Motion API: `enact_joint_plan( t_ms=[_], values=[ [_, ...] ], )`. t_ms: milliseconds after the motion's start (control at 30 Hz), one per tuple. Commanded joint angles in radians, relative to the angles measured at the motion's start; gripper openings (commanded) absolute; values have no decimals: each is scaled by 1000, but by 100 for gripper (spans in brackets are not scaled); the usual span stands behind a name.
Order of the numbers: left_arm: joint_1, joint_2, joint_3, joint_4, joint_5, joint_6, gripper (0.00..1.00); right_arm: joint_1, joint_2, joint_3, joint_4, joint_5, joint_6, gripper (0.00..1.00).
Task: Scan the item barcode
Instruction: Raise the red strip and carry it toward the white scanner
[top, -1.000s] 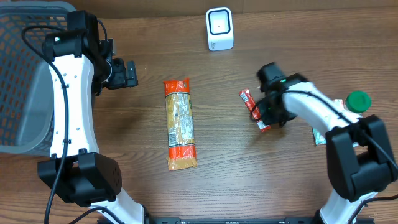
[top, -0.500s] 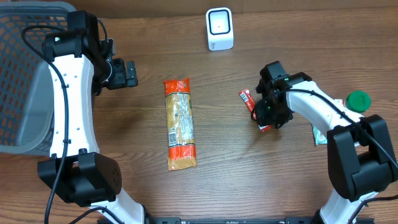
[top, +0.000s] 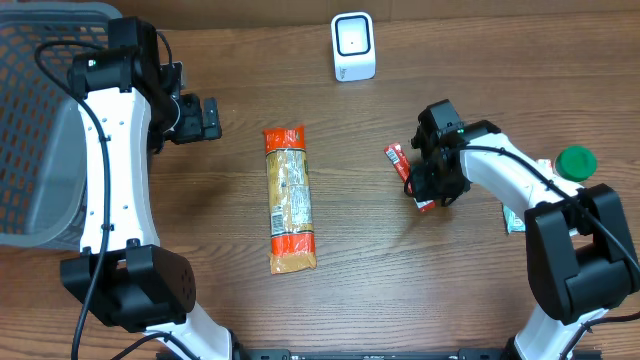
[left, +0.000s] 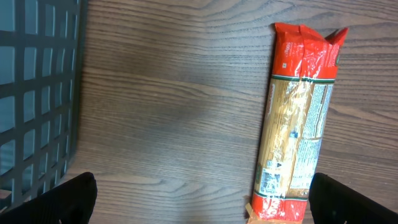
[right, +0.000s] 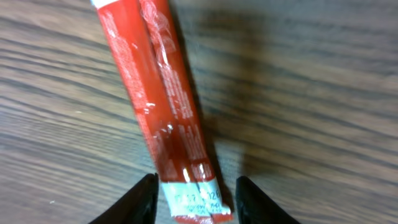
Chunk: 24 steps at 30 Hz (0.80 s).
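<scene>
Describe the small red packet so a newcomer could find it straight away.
Start at the white scanner at the far edge, then look right and nearer to the right claw. The slim red stick packet lies flat between its fingers, far smaller than the long orange-ended bag.

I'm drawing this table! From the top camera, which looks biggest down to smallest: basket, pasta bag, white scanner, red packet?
1. basket, even though the picture's edge cuts it off
2. pasta bag
3. white scanner
4. red packet, partly covered
</scene>
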Motion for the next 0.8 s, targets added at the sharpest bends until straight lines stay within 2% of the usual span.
enact_joint_plan(
  t_ms=[0,67,100,267,400,600,767],
  values=[
    [-2,-25,18,0,4,8,100,0,-34,-65,55,18,2,46],
    [-2,-25,18,0,4,8,100,0,-34,-100,106,54,2,45],
    [-2,-25,18,0,4,8,100,0,-34,-118,129,79,2,40],
    [-2,-25,18,0,4,8,100,0,-34,-142,130,156,1,5],
    [-2,-25,18,0,4,8,100,0,-34,-112,107,164,-7,4],
    [-2,-25,18,0,4,8,100,0,-34,42,11,163,-29,4],
    [-2,-25,18,0,4,8,100,0,-34,104,17,163,-29,4]
  ],
)
